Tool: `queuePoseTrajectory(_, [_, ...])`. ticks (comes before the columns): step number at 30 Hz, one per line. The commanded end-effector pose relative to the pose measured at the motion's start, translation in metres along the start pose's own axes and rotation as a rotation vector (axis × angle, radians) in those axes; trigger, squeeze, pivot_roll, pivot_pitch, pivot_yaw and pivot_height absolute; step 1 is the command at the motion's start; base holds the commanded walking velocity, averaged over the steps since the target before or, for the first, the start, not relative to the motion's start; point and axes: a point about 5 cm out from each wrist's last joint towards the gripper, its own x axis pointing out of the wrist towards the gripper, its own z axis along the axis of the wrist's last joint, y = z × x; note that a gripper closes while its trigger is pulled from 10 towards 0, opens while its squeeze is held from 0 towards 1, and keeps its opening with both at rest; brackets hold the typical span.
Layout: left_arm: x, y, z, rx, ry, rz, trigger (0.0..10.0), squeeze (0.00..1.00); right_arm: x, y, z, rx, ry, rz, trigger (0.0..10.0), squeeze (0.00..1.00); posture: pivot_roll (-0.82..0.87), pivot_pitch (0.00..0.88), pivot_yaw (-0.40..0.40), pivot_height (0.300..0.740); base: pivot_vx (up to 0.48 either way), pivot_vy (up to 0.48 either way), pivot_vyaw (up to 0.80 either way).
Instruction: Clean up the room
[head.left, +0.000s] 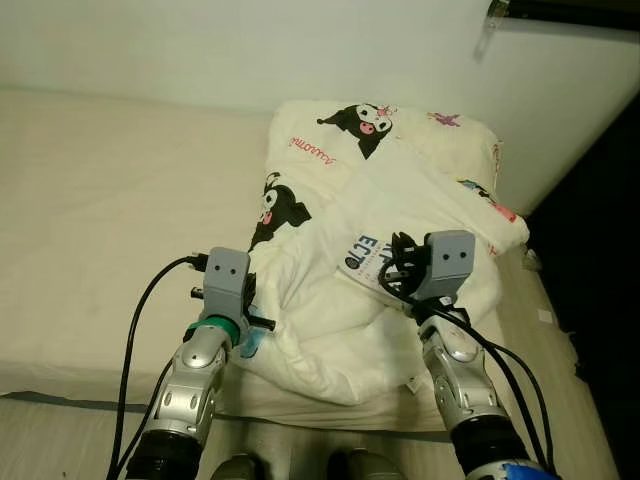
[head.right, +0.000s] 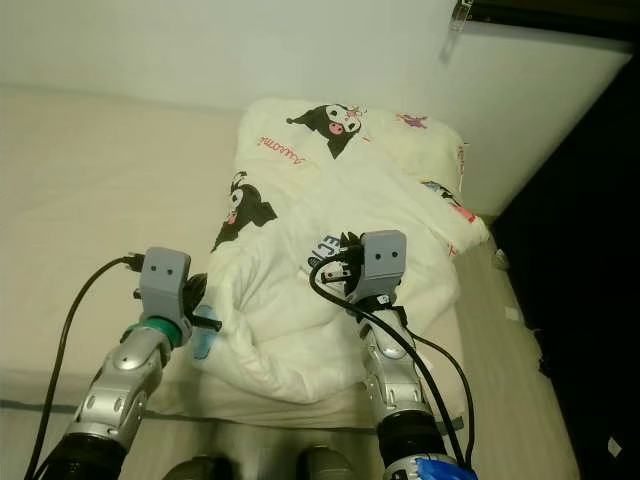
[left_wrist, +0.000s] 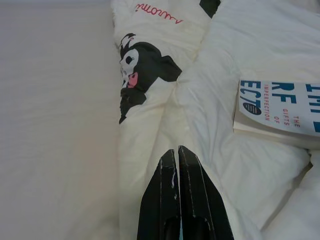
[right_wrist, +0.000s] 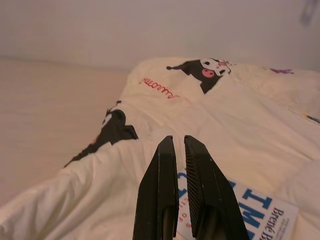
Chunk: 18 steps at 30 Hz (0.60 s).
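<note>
Two silver, ribbed arms are showing grey box-shaped wrist modules with small dark screws, black cables looping off them, a green ring on the left wrist, and each claw (left_wrist: 178, 150) (right_wrist: 179, 139) ending in long glossy black fingers.

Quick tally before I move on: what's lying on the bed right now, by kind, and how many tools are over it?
Comforters, cream with cartoon print: 1
Books, white cover with blue lettering, lying on the comforter: 1
Tools over the comforter: 2, left tool and right tool, both with fingers closed
Total: 4
</note>
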Motion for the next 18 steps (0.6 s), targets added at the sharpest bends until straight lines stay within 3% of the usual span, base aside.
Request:
queuePoseTrajectory(1, [-0.0018, -0.0023, -0.0052, 0.005, 0.025, -0.009, 10.0, 0.0, -0.0049, -0.0051, -0.0056, 0.008, 0.03, -0.022, 10.0, 0.0, -0.03, 0.057, 0.006, 0.68, 0.0, 0.0, 0.0])
queuePoseTrajectory(11, [-0.0003, -0.0022, -0.0026, -0.003, 0.016, -0.01, 10.0, 0.0, -0.0077, -0.0066, -0.0112, 0.012, 0.056, -0.037, 10.0, 0.0, -0.03, 0.057, 0.006, 0.68, 0.0, 0.0, 0.0])
queuePoseTrajectory(18, [-0.0014, -0.0022, -0.0011, -0.013, 0.008, -0.013, 10.0, 0.0, -0.0084, -0.0069, -0.0132, 0.016, 0.066, -0.035, 10.0, 0.0, -0.03, 0.058, 0.005, 0.68, -0.351, 0.0, 0.0])
